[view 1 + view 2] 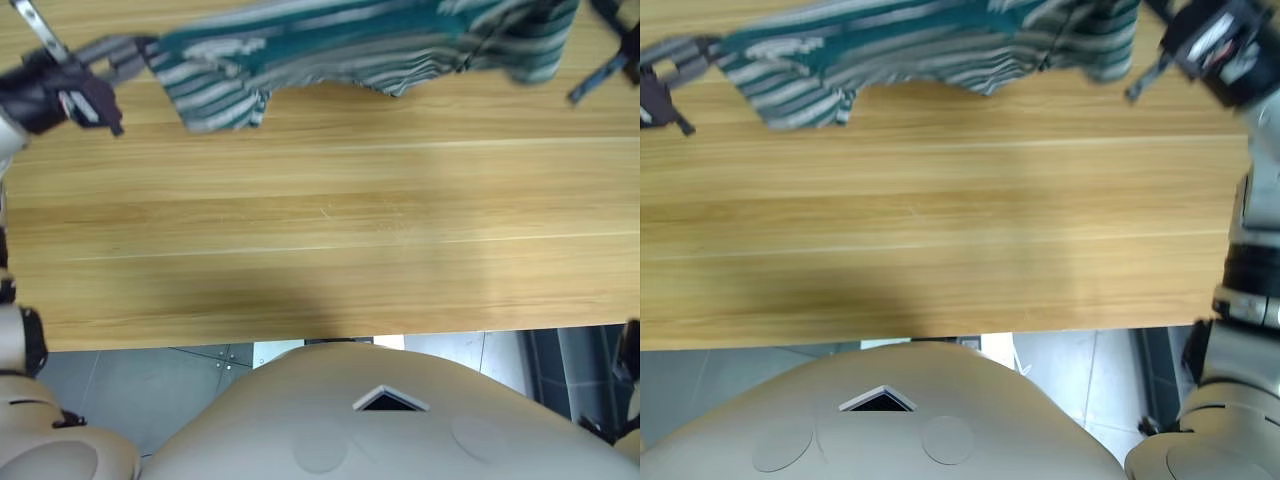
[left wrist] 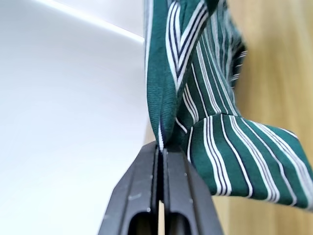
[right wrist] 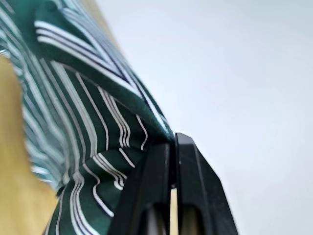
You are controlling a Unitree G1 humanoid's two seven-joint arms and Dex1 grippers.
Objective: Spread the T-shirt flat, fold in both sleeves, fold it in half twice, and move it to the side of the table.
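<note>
- Left gripper (image 2: 160,147) is pinching the T-shirt (image 1: 350,40). Its fingers (image 2: 139,191) are pressing together, w/ a fold of green striped fabric coming up from between the tips.
- Right gripper (image 3: 172,139) is doing the same at the shirt's other end, fingers squeezed shut on a bunched edge of the cloth.
- T-shirt is hanging stretched betw. the two grippers over the far part of the table (image 1: 320,230). Its left portion is drooping lower toward the wood; can't tell if it's touching.
- Head views are showing the shirt's whole span, approx. two-thirds of the way across the table top, and both arms at its ends.
- Wrist views are giving the grip up close — fabric wedged right at the closed tips.
</note>
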